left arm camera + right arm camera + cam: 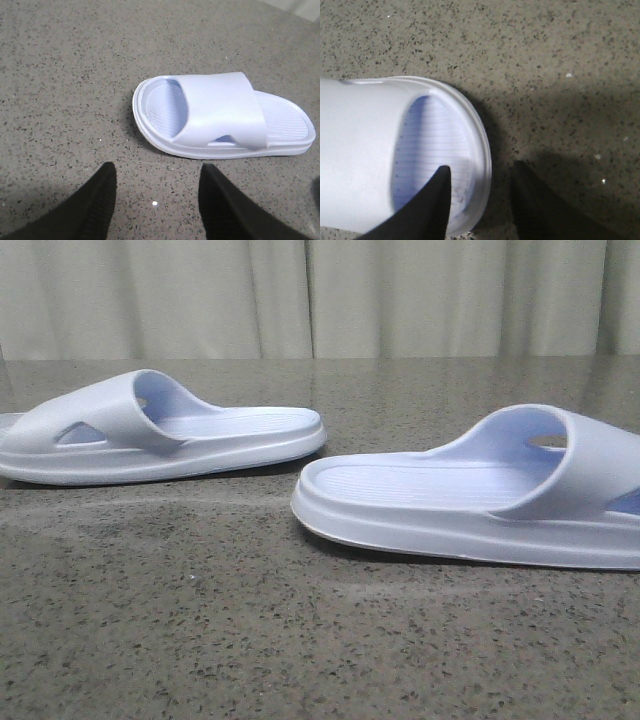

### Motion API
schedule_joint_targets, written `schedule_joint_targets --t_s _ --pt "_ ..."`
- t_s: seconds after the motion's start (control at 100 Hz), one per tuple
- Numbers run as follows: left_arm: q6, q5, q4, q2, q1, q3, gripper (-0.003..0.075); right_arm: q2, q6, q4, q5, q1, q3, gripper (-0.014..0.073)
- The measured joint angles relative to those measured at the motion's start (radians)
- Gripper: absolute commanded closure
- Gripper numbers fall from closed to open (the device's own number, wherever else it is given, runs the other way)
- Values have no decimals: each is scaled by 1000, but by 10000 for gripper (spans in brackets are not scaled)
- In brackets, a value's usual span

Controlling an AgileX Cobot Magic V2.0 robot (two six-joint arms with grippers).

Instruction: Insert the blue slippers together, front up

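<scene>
Two blue slippers lie sole-down on the table, apart from each other. The left slipper (160, 435) (220, 115) has its strap toward the left. The right slipper (470, 500) (365, 150) runs out of the front view at the right edge. My left gripper (157, 170) hovers open over bare table, just short of the left slipper's side, touching nothing. My right gripper (481, 169) is open and straddles the rounded end rim of the right slipper, one finger over the ribbed footbed, the other outside the rim. Neither gripper shows in the front view.
The speckled grey stone tabletop (300, 640) stretches in front of both slippers. A pale curtain (320, 295) hangs behind the table's far edge. A gap of bare table (310, 465) separates the two slippers.
</scene>
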Motion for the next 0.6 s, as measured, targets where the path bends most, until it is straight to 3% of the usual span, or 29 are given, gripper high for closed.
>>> schedule_joint_targets --t_s 0.22,0.6 --pt "21 0 -2 36 0 0 386 8 -53 20 11 -65 0 357" --pt "25 -6 -7 38 0 0 386 130 -299 264 147 -161 -37 357"
